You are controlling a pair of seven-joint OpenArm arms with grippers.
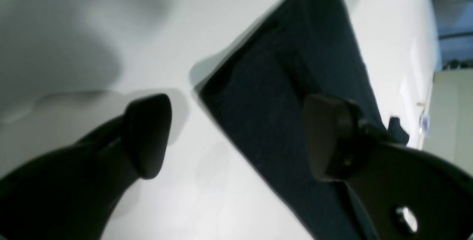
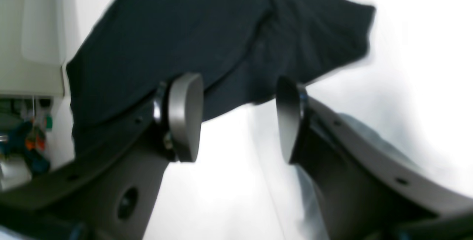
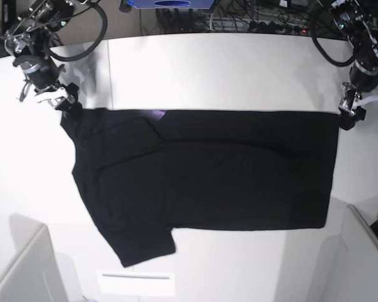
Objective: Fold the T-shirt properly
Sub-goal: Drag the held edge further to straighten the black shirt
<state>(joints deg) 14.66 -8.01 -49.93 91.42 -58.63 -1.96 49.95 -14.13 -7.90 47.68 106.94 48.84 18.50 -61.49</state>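
Basically, black T-shirt spread wide across the white surface, long side running left-right in base view; its upper edge fairly straight, with a small purple patch showing near that edge, left of the middle; a fold line arcs across the right half; another slants in from the upper left; lower left, a flap sticks out past the rest of the bottom edge and ends in a blunt tip; lower right corner squared off. Left end effector at the shirt's upper right corner in base view; fingers stand wide apart, nothing held; left wrist view has a dark corner of cloth between and beyond the fingers, cloth also behind one finger. Right end effector at the shirt's upper left corner in base view; fingers also apart, nothing gripped; right wrist view has the cloth edge passing just beyond them, bare white surface between the fingers lower down; shirt lies on the surface, neither end effector gripping it.
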